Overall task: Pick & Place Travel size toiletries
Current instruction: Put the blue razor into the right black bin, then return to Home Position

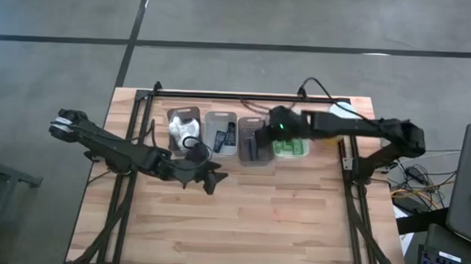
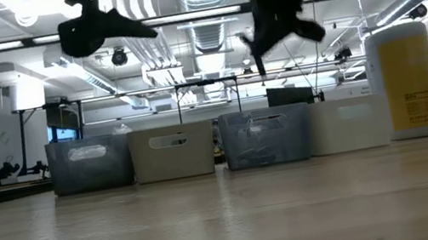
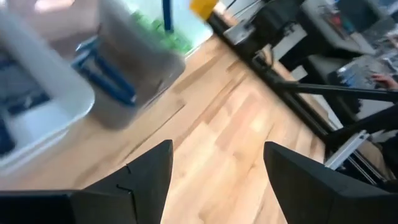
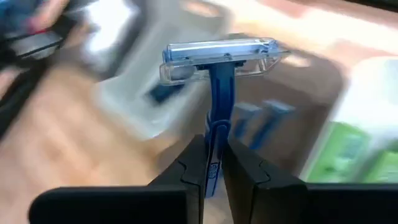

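Note:
Four bins stand in a row at the table's far middle. They hold white bundles [image 1: 184, 128], small dark tubes [image 1: 222, 136], dark-blue razors [image 1: 255, 146] and green mini bottles [image 1: 290, 147]. My right gripper [image 1: 271, 119] is over the far end of the razor bin [image 1: 253, 153], high above the table, and is shut on a blue razor [image 4: 214, 93]. My left gripper [image 1: 215, 179] is open and empty above the bare table, just near of the tube bin; its fingers stand apart in the left wrist view [image 3: 217, 155]. My right gripper pinches the razor's blue handle [image 4: 213, 146] between its two fingers. The handle runs along the fingers and out past their tips. The clear blade head [image 4: 217, 57] sticks out crosswise beyond them. The razor is lifted clear of the bins.
A tall yellow canister [image 2: 404, 81] with a white lid stands at the far right, beside the green-bottle bin. The wooden table [image 1: 240, 220] is bare on the near side of the bins. Black frame rails run along the table's left, right and far edges.

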Tool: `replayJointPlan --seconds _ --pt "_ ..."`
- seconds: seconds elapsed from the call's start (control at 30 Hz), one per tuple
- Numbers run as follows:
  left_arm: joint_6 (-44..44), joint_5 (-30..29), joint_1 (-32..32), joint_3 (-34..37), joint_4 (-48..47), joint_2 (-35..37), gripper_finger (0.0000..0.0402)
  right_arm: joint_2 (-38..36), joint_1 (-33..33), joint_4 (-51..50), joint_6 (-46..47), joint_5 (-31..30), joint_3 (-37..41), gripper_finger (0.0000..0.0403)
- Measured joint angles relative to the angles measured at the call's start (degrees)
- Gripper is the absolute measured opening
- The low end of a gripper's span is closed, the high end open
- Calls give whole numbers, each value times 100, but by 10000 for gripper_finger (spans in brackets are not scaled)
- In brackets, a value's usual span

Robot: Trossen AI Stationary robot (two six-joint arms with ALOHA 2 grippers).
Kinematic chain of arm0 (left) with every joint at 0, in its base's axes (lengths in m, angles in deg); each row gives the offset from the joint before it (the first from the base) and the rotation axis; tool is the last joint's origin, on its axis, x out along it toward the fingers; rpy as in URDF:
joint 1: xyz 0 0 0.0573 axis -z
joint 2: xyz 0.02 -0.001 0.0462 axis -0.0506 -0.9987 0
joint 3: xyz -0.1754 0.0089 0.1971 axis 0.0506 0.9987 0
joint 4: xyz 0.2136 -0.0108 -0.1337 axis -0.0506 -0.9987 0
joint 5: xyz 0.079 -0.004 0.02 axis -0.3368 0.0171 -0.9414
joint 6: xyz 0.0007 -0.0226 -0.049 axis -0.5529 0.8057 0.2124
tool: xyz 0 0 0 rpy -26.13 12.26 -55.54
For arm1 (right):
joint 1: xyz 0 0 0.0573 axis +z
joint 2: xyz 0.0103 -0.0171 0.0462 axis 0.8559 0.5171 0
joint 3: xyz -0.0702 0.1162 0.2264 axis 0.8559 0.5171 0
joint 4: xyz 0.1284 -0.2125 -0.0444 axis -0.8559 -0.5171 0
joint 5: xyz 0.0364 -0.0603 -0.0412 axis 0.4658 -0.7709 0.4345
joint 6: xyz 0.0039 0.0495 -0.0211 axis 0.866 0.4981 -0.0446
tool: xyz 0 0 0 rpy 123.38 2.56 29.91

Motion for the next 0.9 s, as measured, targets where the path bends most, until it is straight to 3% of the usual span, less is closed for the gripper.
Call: replayJointPlan --seconds 0.13,0.23,0.53,0.7,0.8,0.9 --pt "457 259 2 1 -381 13 255 331 -796 -26 45 632 274 43" --pt "481 462 4 3 -510 13 255 688 -1023 43 -28 1239 302 57" --pt "364 639 9 3 -891 79 255 1301 -955 254 248 1332 250 131" --pt "174 640 3 3 -936 248 255 800 -615 265 -106 1012 73 181" --pt "-202 640 2 3 -997 425 255 290 -270 278 -679 491 -78 201" --pt "-729 635 -15 3 -1284 658 255 -263 48 275 -1416 384 -191 214"
